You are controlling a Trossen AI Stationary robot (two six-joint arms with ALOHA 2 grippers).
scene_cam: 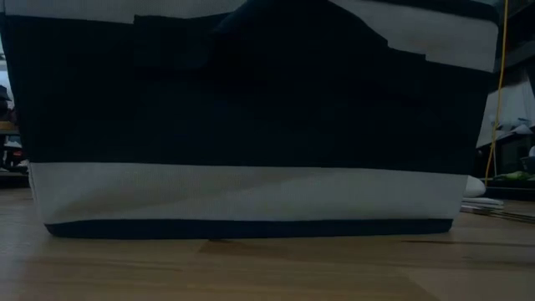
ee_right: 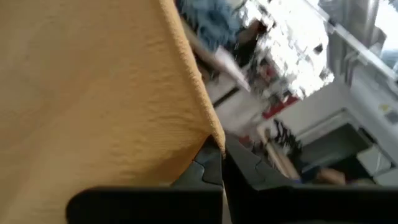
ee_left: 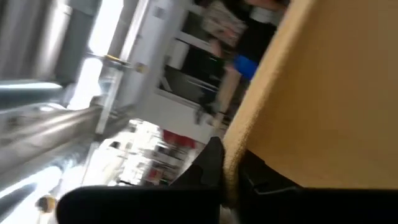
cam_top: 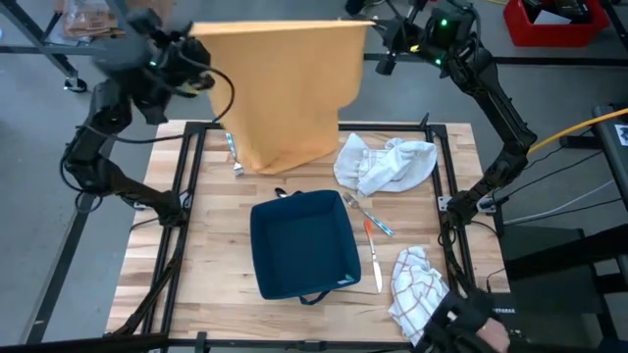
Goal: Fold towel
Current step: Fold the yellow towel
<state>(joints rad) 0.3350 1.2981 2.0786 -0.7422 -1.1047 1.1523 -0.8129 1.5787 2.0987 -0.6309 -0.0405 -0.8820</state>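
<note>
A mustard-yellow towel (cam_top: 285, 88) hangs spread out in the air over the table's far edge. My two grippers hold it up by its top corners. My left gripper (cam_top: 203, 61) is shut on the top left corner and my right gripper (cam_top: 376, 44) on the top right corner. The towel's top edge runs almost straight between them. Its lower end (cam_top: 280, 157) hangs down over the far part of the table; I cannot tell whether it touches the wood. Each wrist view shows the yellow cloth between that arm's dark fingers. My left gripper (ee_left: 227, 163) pinches the towel's top left corner between its two fingers, at the side edge (ee_left: 235, 149). The fingers come in about level. The cloth hangs below, spread flat. My right gripper (ee_right: 221, 155) pinches the towel's top right corner (ee_right: 213, 138) between its two fingers. The fingers come in about level from the right. The towel hangs below the hold, its top edge stretched toward the other gripper.
A dark blue fabric bin (cam_top: 299, 245) stands mid-table and fills the low view (scene_cam: 251, 100). A white cloth (cam_top: 388, 162) lies at the far right and a checked cloth (cam_top: 417, 284) at the near right. Cutlery (cam_top: 373, 230) lies between them, and a small utensil (cam_top: 234, 152) at the far left.
</note>
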